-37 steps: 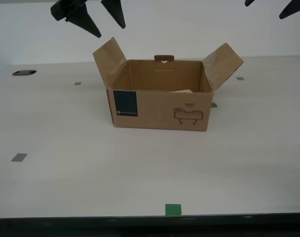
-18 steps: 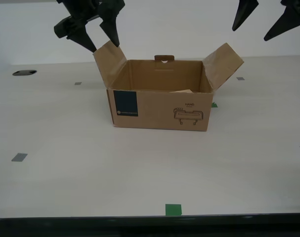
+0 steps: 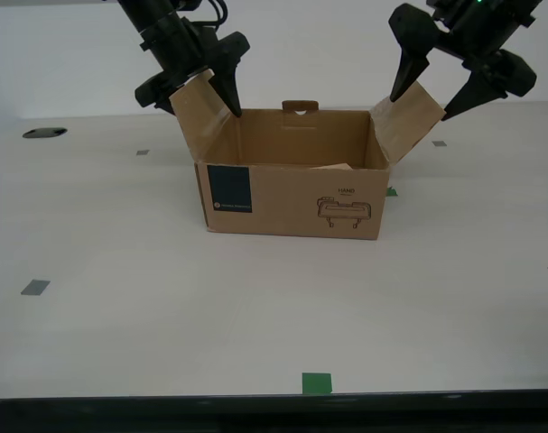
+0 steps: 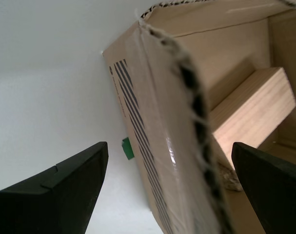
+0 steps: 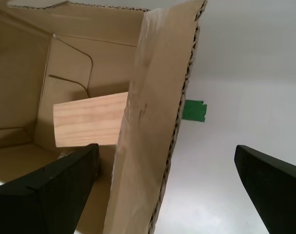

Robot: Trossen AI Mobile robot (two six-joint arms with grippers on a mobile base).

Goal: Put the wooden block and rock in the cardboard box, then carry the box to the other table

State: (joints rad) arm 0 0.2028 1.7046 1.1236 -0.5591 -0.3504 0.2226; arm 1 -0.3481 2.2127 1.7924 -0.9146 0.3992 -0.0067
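Observation:
The cardboard box (image 3: 292, 203) stands open on the pale table, both side flaps raised. The wooden block (image 3: 332, 167) lies inside toward the exterior view's right, and also shows as the block (image 5: 87, 122) and the block (image 4: 255, 105). Beneath it, a rough edge of the rock (image 4: 229, 179) peeks out. My first gripper (image 3: 424, 106) (image 5: 166, 147) is open and straddles the flap (image 3: 407, 117) on the exterior view's right. My second gripper (image 3: 199, 104) (image 4: 169, 146) is open astride the flap (image 3: 201, 113) on that view's left. The other table is out of view.
Grey tape squares (image 3: 34, 287) dot the table (image 3: 255, 307). One green mark (image 3: 316, 383) lies at its near edge, another green mark (image 3: 391, 191) beside the box. A dark oval (image 3: 44, 133) sits at the far left of the exterior view.
Both grippers have come down from the top of the exterior view, and each now has its open fingers either side of a flap. The box has not moved.

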